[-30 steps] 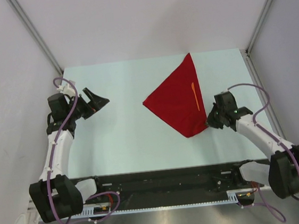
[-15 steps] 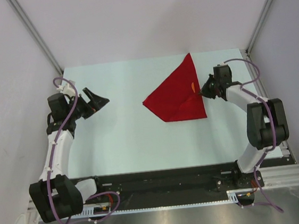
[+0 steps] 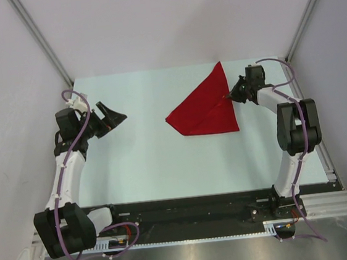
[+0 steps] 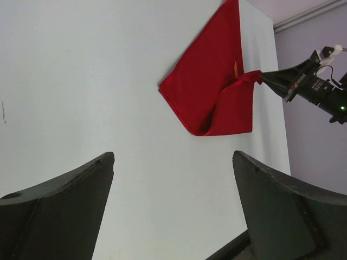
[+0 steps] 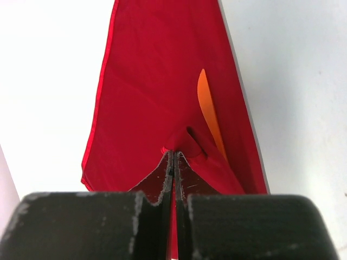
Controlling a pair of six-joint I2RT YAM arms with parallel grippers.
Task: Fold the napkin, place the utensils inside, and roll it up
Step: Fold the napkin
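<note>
- Napkin [image 3: 200, 113]: we see a red cloth spread in a rough triangle, one tip pointing away from the arm bases and a flat edge on the near side.
- One corner at the napkin's right side is lifted off the surface and drawn in over the cloth, so a loose flap stands up there with a soft fold below it.
- On the napkin, near its right edge, we see the utensil [image 5: 207, 111], a thin orange knife lying along that edge. Its near end is hidden under the raised flap.
- At the napkin's right edge the right gripper [image 3: 232, 94] is closed tight, and we see a small bunch of red cloth pinched between its tips.
- Well apart from the napkin, off to its left, the left gripper [image 3: 110, 119] hovers with its fingers spread wide and nothing between them.
- Under the napkin lies the pale table [image 3: 145, 158], with most of its bare surface to the napkin's left and near side.
</note>
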